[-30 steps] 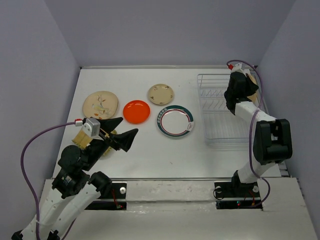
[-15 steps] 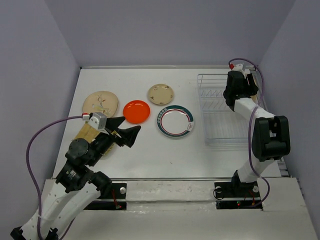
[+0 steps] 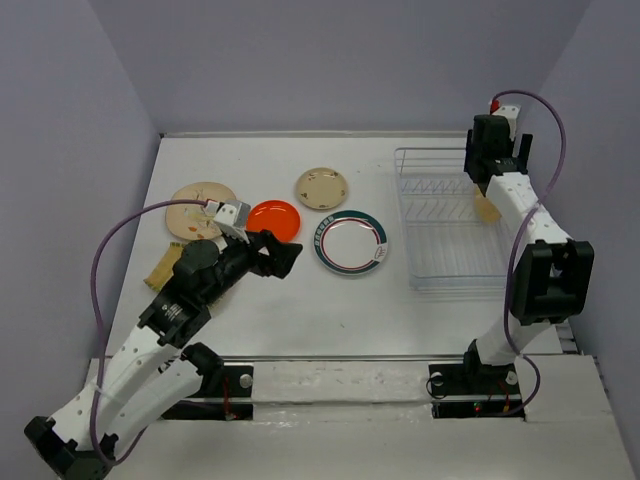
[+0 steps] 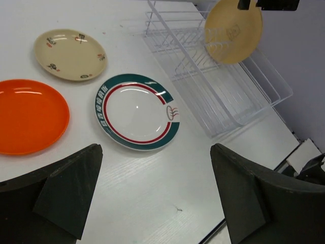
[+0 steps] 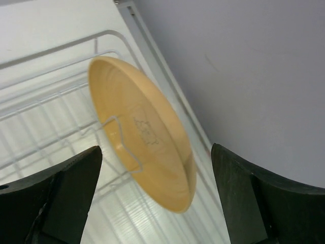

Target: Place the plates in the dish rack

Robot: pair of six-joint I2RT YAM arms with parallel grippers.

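tabletop (image 3: 300,300): bare toward near edge | dish rack (image 3: 440,270): far right, by tabletop edge, held tan plate (image 5: 142,134) upright among dividers | green-rimmed plate (image 3: 351,242): flat, left of rack, apart | orange plate (image 3: 273,222): flat, further left | left end effector (image 4: 155,152): open, empty, beside orange plate | right end effector (image 5: 155,152): open, above tan plate, clear of it

Rising behind the white bench (image 3: 330,310) and to both sides of it as plain grey-violet walls (image 3: 340,60); spreading soft, even light over it.
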